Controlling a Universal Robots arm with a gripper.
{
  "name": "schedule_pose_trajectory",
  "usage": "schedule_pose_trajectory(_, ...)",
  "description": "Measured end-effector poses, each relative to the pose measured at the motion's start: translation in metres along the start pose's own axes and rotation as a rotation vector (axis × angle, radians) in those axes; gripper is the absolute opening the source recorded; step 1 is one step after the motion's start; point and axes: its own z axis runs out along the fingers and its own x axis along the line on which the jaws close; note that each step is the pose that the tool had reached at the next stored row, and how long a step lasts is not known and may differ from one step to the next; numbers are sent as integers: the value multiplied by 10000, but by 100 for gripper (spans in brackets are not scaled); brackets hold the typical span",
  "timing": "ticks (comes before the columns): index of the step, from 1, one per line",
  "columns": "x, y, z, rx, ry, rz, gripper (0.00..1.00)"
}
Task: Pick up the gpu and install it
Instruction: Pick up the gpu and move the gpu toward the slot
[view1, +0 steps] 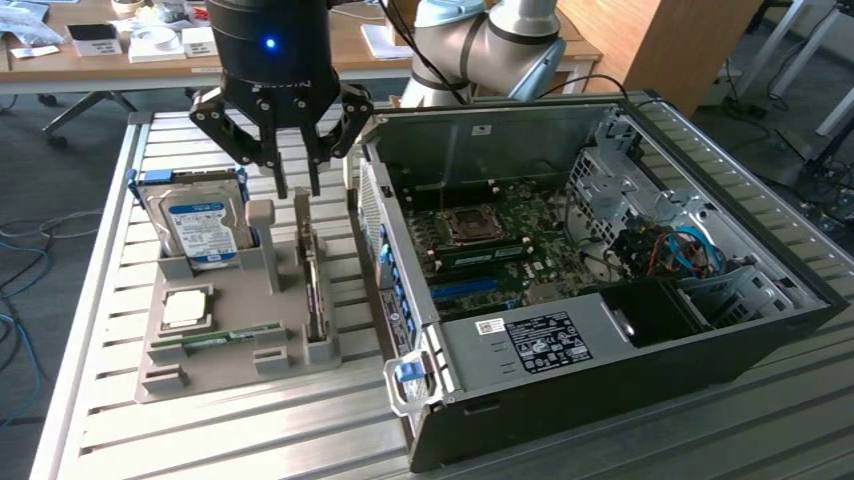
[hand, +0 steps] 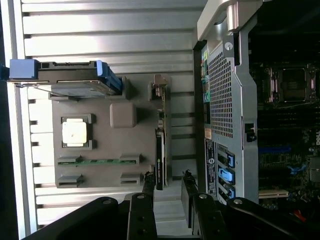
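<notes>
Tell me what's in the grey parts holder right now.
The hard drive, a CPU, a RAM stick and the gpu on edge. Drive's and gpu's lower edges sit hidden in their slots.

Robotics lab: desks (view1: 47, 62), open computer case (view1: 627, 385)

Tally, on one slatted table (view1: 200, 430):
- Robot arm (view1: 461, 45): one, carrying one gripper (view1: 299, 190) with two fingers (view1: 280, 178).
- Grey holder tray (view1: 220, 375): one.
- Parts standing or lying in the tray: one gpu (view1: 312, 290), one hard drive (view1: 200, 225), one processor chip (view1: 184, 308), one RAM stick (view1: 216, 338).
- Open computer case (view1: 641, 390): one. Inside it are one motherboard (view1: 514, 255), one processor socket (view1: 470, 225) and one power supply (view1: 541, 345).
</notes>
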Motion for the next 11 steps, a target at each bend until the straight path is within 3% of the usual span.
schedule_pose_trajectory(11, 3, -5, 120, 5, 4, 0, 36)
